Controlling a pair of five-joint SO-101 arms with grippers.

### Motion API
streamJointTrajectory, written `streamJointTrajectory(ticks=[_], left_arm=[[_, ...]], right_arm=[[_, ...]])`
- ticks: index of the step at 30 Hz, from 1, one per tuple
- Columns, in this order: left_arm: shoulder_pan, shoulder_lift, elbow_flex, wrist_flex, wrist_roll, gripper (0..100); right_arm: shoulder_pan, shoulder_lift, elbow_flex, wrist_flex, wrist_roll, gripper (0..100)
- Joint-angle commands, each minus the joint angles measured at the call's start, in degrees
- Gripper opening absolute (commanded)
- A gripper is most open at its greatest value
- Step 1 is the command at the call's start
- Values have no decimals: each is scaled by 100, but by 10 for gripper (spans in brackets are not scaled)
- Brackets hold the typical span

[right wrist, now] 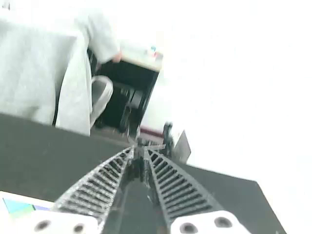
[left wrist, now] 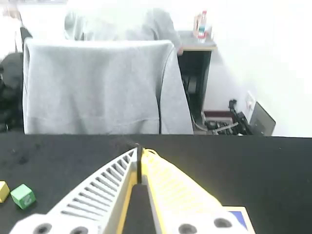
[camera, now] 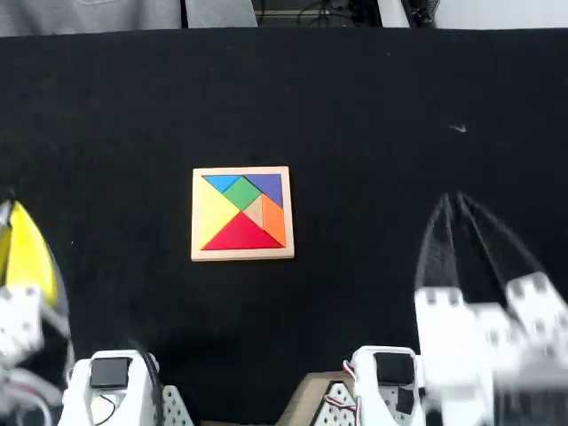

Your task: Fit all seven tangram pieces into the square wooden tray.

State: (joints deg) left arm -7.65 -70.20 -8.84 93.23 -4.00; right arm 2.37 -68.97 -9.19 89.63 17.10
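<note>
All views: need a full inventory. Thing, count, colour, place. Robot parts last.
tray: 1, wood, middle of the table
pieces: 7, all in the tray: yellow, red, green, blue, purple, orange, tan
cubes: 2, one green, one yellow, close together on the table, away from the tray
table: 1, black
cloth: 1, grey, draped behind the table
left gripper: 1, white and yellow fingers, shut, at the table's left edge
right gripper: 1, black fingers, shut, to the right of the tray
</note>
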Motion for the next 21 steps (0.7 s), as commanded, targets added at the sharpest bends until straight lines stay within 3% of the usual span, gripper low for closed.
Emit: streamJointTrajectory(ticks=[1, 8, 15, 21], left_arm=[[-75, -1134, 1499, -492, -211, 30], [-75, -3473, 3776, -1468, -290, 30], [-31, -3402, 4066, -862, -281, 30], [-75, -3446, 4787, -888, -290, 30]], right_arm=[[26, -523, -189, 316, -26, 11], [26, -1358, 734, 501, -18, 11], [26, -2571, 2932, -141, -18, 11], [26, -4031, 5024, -1327, -18, 12]])
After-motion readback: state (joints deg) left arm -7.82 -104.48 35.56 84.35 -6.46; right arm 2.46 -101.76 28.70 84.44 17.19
